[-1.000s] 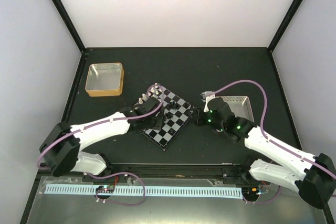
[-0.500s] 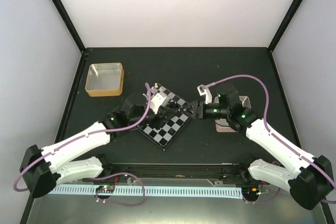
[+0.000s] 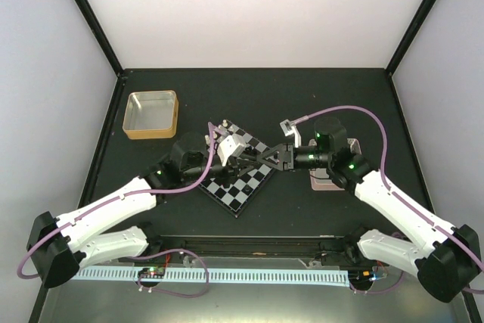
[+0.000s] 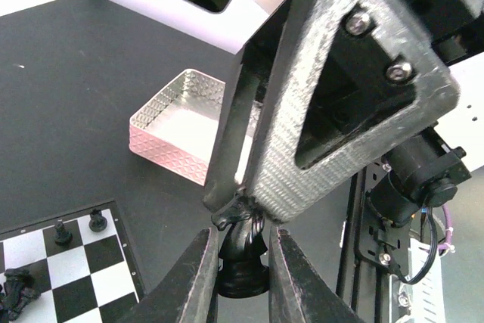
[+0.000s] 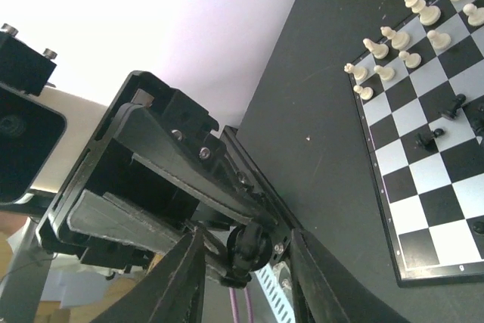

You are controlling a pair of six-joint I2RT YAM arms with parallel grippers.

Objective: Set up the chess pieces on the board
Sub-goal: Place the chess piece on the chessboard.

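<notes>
Black piece (image 4: 242,270) pinched in the left gripper (image 4: 240,238), raised over the board (image 3: 249,184).
Left wrist view shows that pinch, with the pink-walled tray (image 4: 168,149) beyond. Right wrist view shows the right gripper (image 5: 246,240) spread either side of the piece, contact unclear, and white pieces (image 5: 401,45) on far squares.

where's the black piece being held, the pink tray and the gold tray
black piece (image 4: 242,261), left wrist view, its round base
pink tray (image 4: 166,153), left wrist view, near wall
gold tray (image 3: 150,135), top view, front rim
</notes>
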